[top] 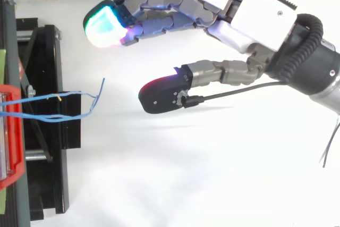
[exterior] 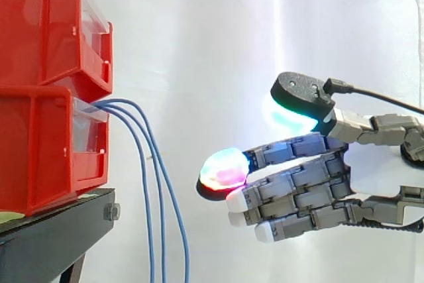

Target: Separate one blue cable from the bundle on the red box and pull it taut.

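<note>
The hand [exterior: 301, 187] is hovering released, fingers reaching almost straight and thumb lifted above them, holding nothing (approach step, by the look of it). Well apart beyond its fingertips, three blue cables [exterior: 144, 190] are drooping from the lower of two stacked red bins [exterior: 40, 144] on one black stand [exterior: 59, 223]. The next move is probably calling for closing in and pinching a single strand.

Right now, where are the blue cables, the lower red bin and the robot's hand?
blue cables [exterior: 116, 104]: side view, where they leave the bin.
lower red bin [exterior: 40, 150]: side view, its side wall.
hand [top: 255, 22]: top view, its white palm shell.
</note>
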